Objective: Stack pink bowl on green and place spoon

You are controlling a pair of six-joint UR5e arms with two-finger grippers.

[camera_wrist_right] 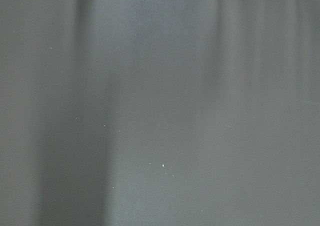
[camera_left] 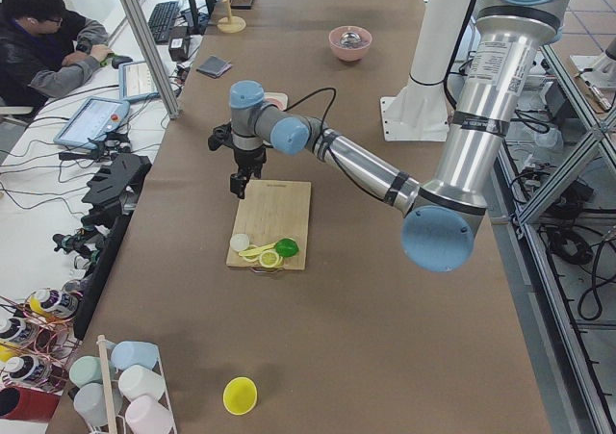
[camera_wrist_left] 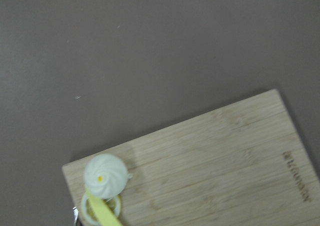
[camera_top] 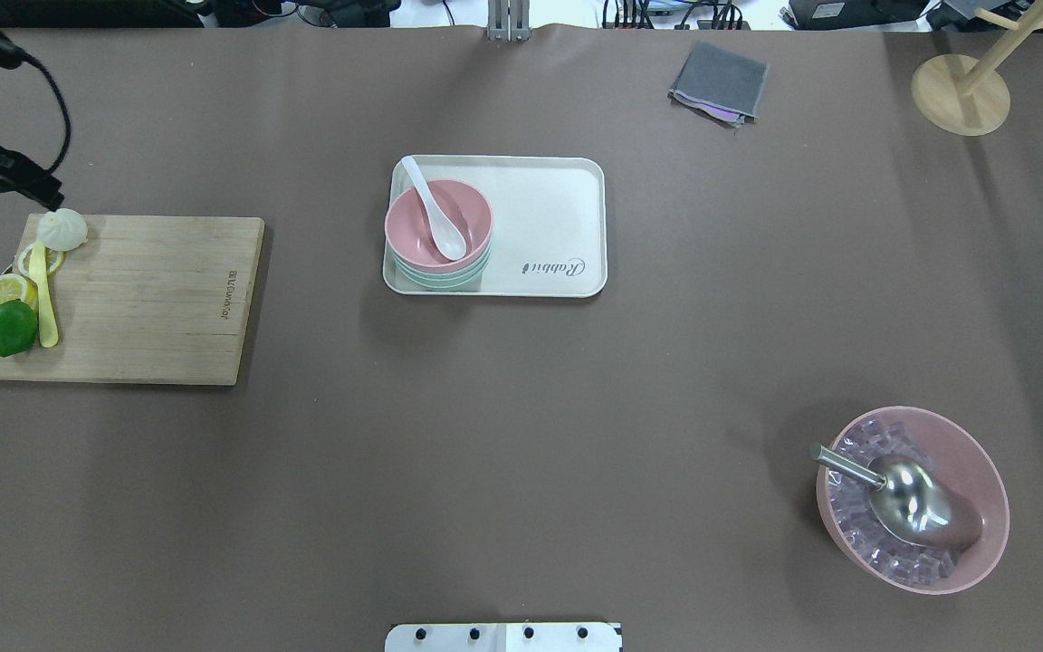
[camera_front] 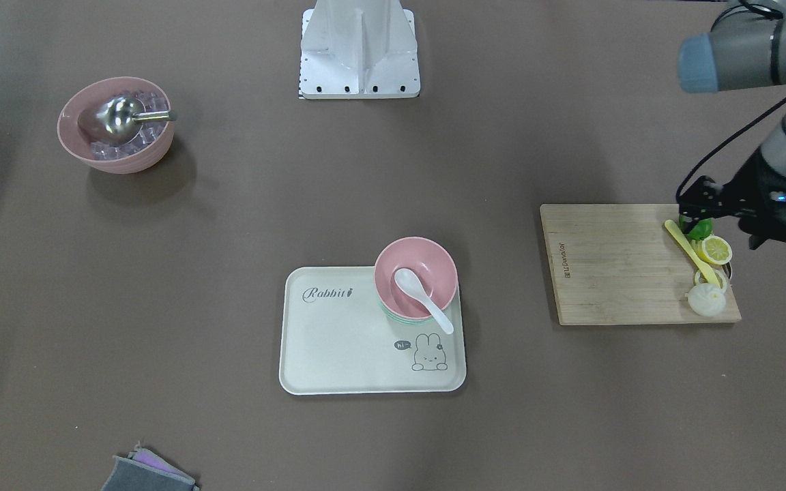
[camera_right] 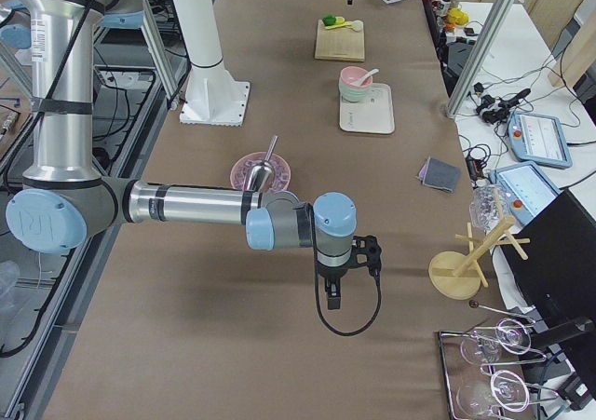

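Pink bowl (camera_front: 435, 264) is nested on the green (camera_top: 440, 282) at the tray (camera_front: 338, 341) corner. Spoon (camera_front: 427, 305) has its scoop in the bowl, handle over the far rim, angled away from the robot. Looks done. Left pincer (camera_left: 237, 188) hangs by the cutting board (camera_front: 611, 262) corner and is the nearer one; the stack lies to its right, well apart. Right pincer (camera_right: 332, 301) is over bare bench, farther off. Can't tell the gap on either.
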